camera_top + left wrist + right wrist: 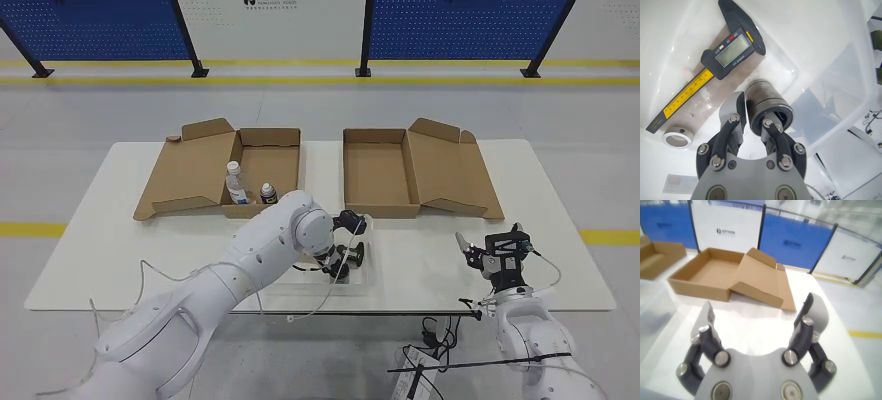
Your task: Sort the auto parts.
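Observation:
My left gripper (753,108) is down inside a clear plastic bin (829,56) and is shut on a steel linear bearing (766,102), one finger outside its wall and the other in its bore. A black digital caliper (728,51) with a yellow scale and a silver shaft collar (676,137) lie on the bin floor beside it. From above, the left gripper (338,262) is in the bin (366,226) at the table's front middle. My right gripper (759,308) stands open and empty above the table's front right (492,245).
Two open cardboard boxes stand at the back. The left box (265,160) holds a white bottle (235,183) and a small dark bottle (268,192) with a white cap; the right box (375,175) (711,264) holds nothing visible, its lid flap lying toward the right.

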Action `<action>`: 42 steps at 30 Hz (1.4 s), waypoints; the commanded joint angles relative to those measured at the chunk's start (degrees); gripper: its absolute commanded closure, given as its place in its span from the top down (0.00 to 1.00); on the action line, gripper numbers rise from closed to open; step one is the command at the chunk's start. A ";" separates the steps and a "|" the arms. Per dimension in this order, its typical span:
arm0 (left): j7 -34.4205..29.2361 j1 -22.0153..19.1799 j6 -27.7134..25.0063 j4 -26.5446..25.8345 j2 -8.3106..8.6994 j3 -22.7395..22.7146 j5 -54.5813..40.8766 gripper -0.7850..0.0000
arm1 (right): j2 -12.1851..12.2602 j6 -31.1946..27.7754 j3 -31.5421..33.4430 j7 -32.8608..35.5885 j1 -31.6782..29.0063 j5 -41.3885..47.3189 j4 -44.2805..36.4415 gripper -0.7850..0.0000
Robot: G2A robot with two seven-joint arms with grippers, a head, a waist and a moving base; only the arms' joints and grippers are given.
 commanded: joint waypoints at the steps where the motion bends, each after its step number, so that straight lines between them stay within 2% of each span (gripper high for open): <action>1: 0.05 -0.09 -0.15 0.37 -0.16 -0.08 -0.34 0.00 | 0.00 0.00 0.00 0.00 0.00 0.00 0.00 1.00; 8: 0.48 -0.08 0.09 -0.29 -0.07 -1.33 -1.10 0.00 | 0.00 0.00 0.00 0.00 0.00 0.00 0.00 1.00; 15: 0.30 0.92 0.04 -4.20 1.39 -4.93 -2.65 0.00 | 0.00 0.00 0.00 0.00 0.00 0.00 0.00 1.00; 19: 0.04 2.39 0.01 -8.35 2.77 -8.84 -5.94 0.00 | 0.00 0.00 0.00 0.00 0.00 0.00 0.00 1.00; 30: -6.20 7.28 0.97 -24.01 6.86 -16.80 -5.70 0.00 | 0.00 0.00 0.00 0.00 0.00 0.00 0.00 1.00; 37: -11.51 11.64 -2.14 -33.22 8.57 -20.62 -14.97 0.00 | 0.00 0.00 0.00 0.00 0.00 0.00 0.00 1.00; 42: -13.10 13.66 -4.36 -37.47 9.72 -21.07 -22.66 0.00 | 0.00 0.00 0.00 0.00 0.00 0.00 0.00 1.00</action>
